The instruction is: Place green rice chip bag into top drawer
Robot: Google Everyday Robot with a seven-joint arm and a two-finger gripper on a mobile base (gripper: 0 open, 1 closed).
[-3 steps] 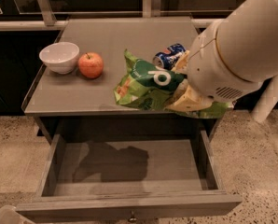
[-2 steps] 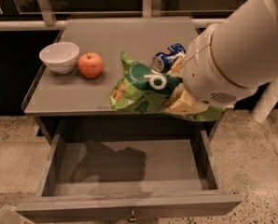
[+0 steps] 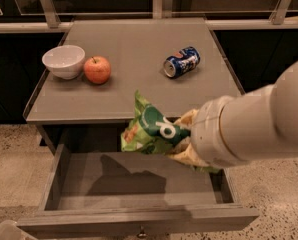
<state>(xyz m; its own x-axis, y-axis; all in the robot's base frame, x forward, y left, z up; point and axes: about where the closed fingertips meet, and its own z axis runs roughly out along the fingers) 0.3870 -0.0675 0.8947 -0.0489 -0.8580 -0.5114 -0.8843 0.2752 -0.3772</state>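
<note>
The green rice chip bag (image 3: 151,128) is crinkled, with a white logo, and hangs in the air above the open top drawer (image 3: 134,184), over its right-middle part. My gripper (image 3: 186,134) holds the bag from the right; its fingers are mostly hidden behind the bag and the thick white arm (image 3: 254,126). The drawer is pulled out, with a bare grey bottom, and a shadow falls on it. A small knob (image 3: 141,231) shows on the drawer front.
On the grey tabletop (image 3: 139,49) stand a white bowl (image 3: 64,61) and a red apple (image 3: 97,69) at the left, and a blue soda can (image 3: 181,62) lies on its side at the right. A speckled floor surrounds the cabinet.
The arm has carried the bag from above the tabletop's front edge forward and down over the open drawer. The blue can, earlier partly hidden, is now in full view.
</note>
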